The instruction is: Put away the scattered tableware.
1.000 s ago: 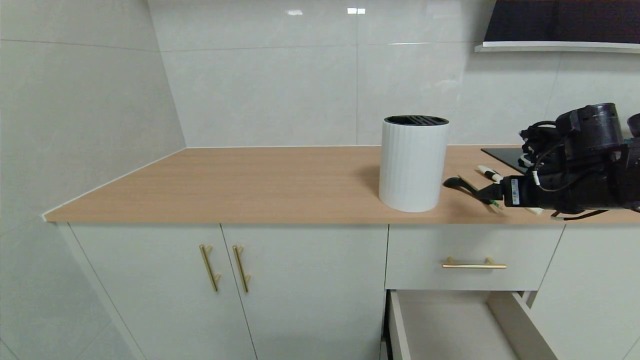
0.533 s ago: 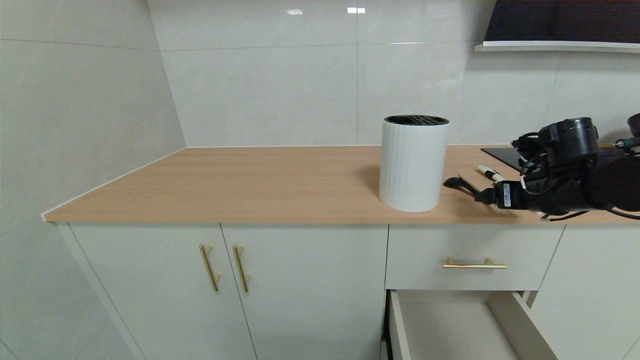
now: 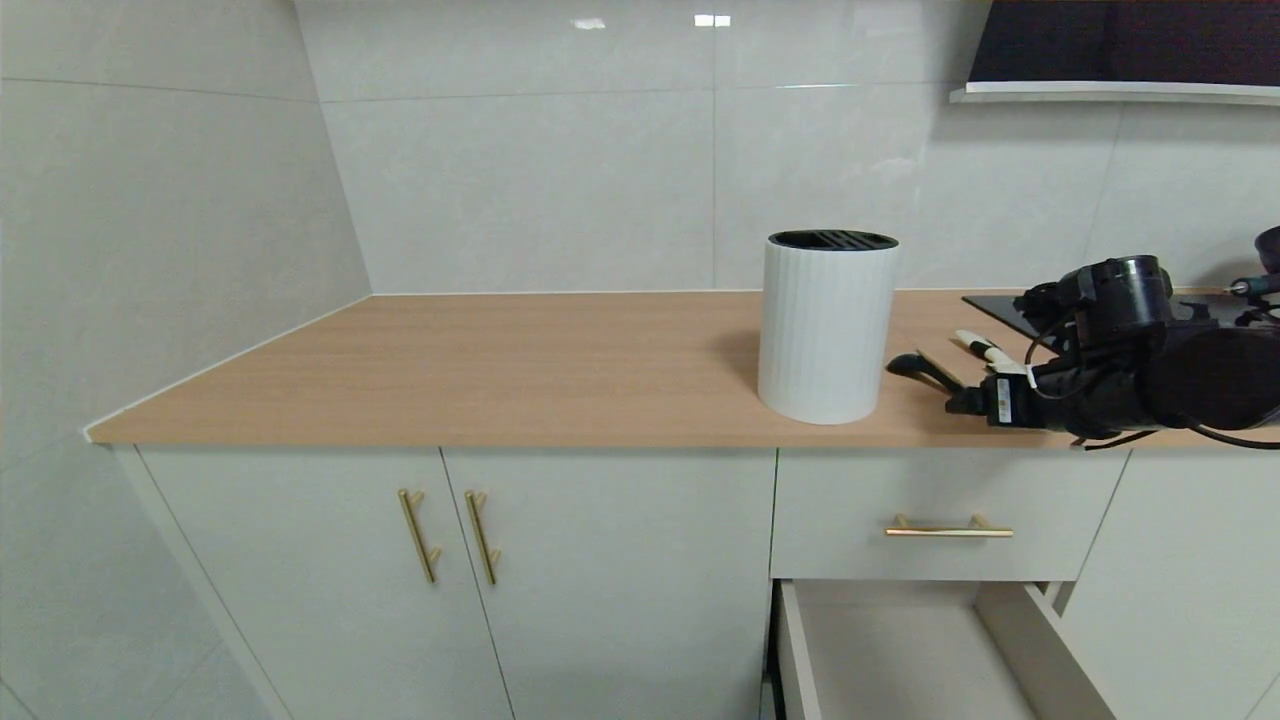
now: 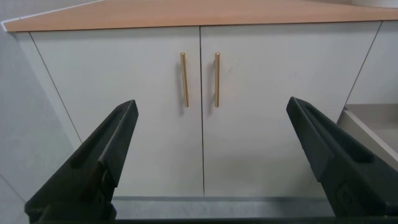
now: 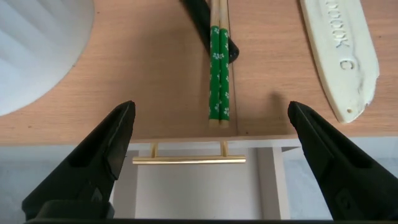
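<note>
— Right gripper [image 5: 211, 109]: what's it doing?
— It's wide open with nothing between its fingers [image 5: 99, 162]. It hangs over the front edge of the counter [image 3: 500, 370], just to the right of the white holder [image 3: 826, 330].
— And the tableware?
— It's all lying on the counter. The chopsticks [image 5: 218, 74] lie side by side, and their green ends point at the counter's front edge, directly between the spread fingers. I can't tell whether the fingers touch the wood.
— Anything near them?
— Their far part lies across a black utensil [image 5: 231, 53]. A white utensil [image 5: 339, 56] lies apart from them, on the side away from the holder.
— And the holder itself?
— It stands upright, with a dark slotted top. It's near the chopsticks but not touching them.
— What's below the counter?
— A shut drawer with a gold handle [image 5: 188, 160]. Under that is a lower drawer [image 3: 900, 640], pulled open.
— And the left gripper [image 4: 211, 102]?
— It's also spread open and holds nothing. It sits low and faces two cabinet doors [image 4: 199, 124] with gold handles under the counter.
</note>
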